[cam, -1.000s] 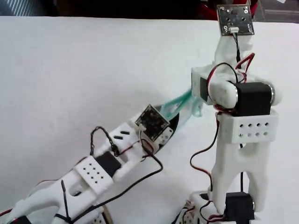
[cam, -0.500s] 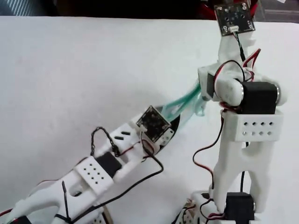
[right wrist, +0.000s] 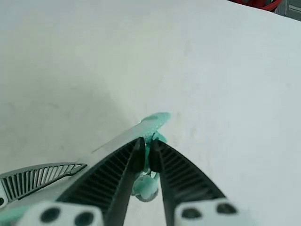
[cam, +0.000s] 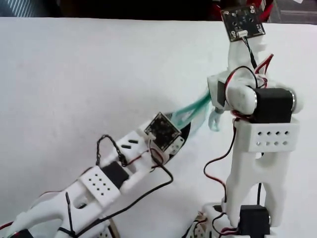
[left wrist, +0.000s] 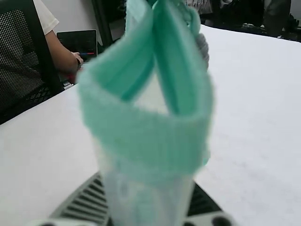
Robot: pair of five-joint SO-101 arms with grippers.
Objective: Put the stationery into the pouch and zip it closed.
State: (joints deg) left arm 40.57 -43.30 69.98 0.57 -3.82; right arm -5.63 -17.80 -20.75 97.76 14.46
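Pouch (cam: 194,110) strung between the arms, long axis running gripper to gripper. Left gripper (cam: 182,129) clamped on the near end. Right gripper (right wrist: 146,147) pinched shut on the far green edge, probably at the zipper. Closing pull would run along that axis.

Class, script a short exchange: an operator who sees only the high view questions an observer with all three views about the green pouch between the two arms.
Operator: Does the right gripper actually hold the pouch?
Observer: Yes. The right wrist view shows the right gripper shut on the green end of the pouch.
Operator: Is the zip closed?
Observer: No. In the left wrist view the mouth gapes open just beyond the left gripper, which holds the other end.
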